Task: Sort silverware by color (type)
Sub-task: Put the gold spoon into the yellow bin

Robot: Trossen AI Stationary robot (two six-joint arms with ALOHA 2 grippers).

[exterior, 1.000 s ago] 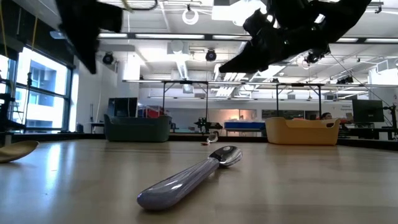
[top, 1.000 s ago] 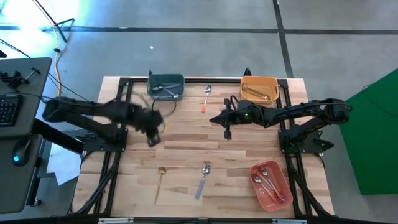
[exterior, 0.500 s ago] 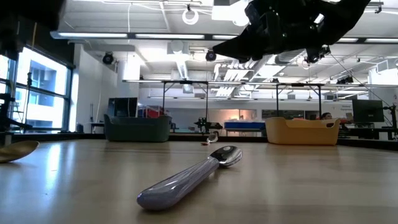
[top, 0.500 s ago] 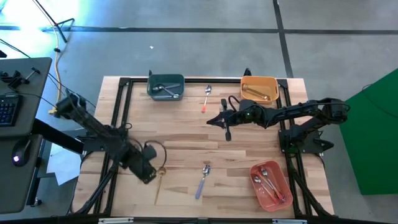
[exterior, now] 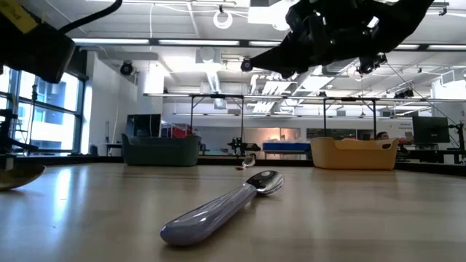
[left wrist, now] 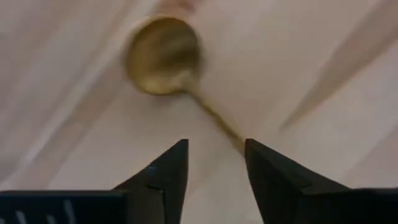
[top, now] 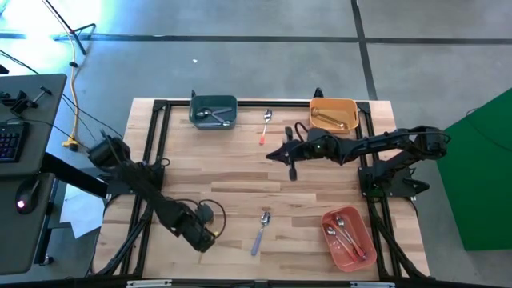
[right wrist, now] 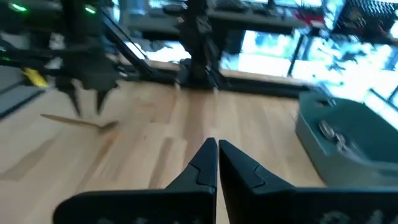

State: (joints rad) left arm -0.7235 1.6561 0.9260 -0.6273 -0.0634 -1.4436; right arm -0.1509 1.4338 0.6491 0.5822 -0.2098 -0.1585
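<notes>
1. Nearest the table's front edge, at about seven o'clock from its centre, the left gripper point(top: 204, 238) was down low over the gold spoon point(left wrist: 163, 56). In the left wrist view its two fingers point(left wrist: 168, 168) stood apart, their tips on either side of the thin gold handle but not clamped on it.
2. Just beside it, at six o'clock, the lavender-handled spoon point(top: 260, 231) lay flat on the wooden table point(top: 240, 180), its bowl pointing toward the centre.
3. At about five o'clock the red-pink bin point(top: 349, 238) held several silver utensils.
4. Past the centre, at roughly one o'clock, the right gripper point(top: 291, 170) hung above the boards. The right wrist view showed its fingers point(right wrist: 205, 163) pressed together with nothing between them.
5. At twelve o'clock, near the far edge, a red-handled spoon point(top: 266, 126) lay alone between the two far bins.
6. At eleven o'clock the teal bin point(top: 213, 111) held silver-headed utensils.
7. At one o'clock, farthest along the back edge, the orange bin point(top: 334, 114) held gold utensils.
</notes>
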